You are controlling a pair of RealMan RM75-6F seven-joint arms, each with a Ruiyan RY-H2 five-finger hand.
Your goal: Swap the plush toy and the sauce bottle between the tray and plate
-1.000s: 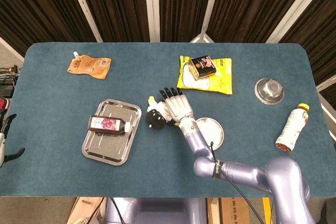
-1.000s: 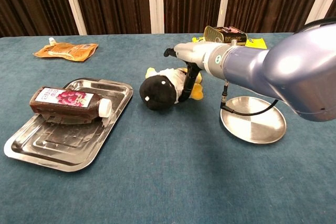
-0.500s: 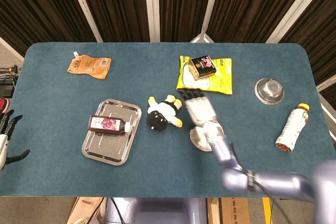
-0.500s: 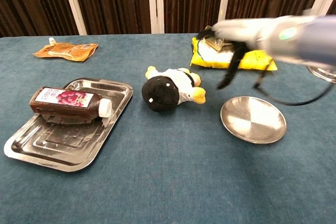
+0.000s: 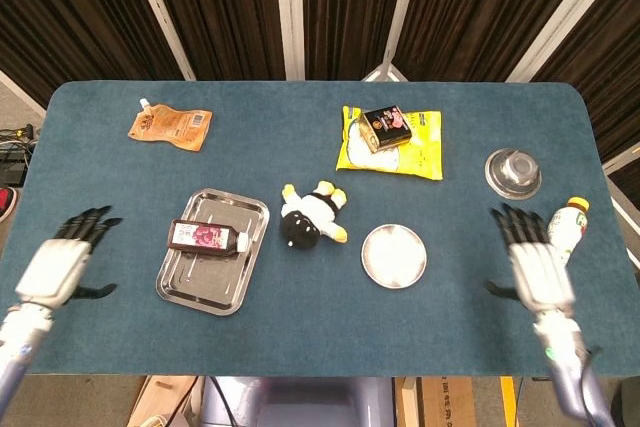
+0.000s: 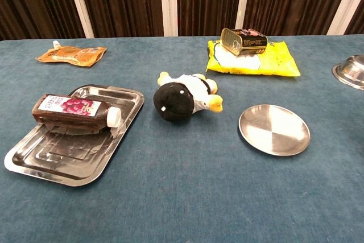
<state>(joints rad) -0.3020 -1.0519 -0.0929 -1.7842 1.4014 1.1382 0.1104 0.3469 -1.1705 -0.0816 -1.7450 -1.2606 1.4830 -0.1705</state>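
The tray (image 5: 205,287) sits left of centre on the counter (image 5: 300,347) with the sauce bottle (image 5: 206,237) lying across it. The plush toy (image 5: 308,217) lies on the cloth between tray and plate (image 5: 394,255) — touching neither. Left hand (image 5: 62,269) and right hand (image 5: 537,265) hover at the counter's near corners, fingers (image 5: 512,221) spread, grasping nothing — well apart from both items.

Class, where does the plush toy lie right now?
In the head view, the plush toy lies on the table between the tray on its left and the plate.

Head view overhead; chest view low
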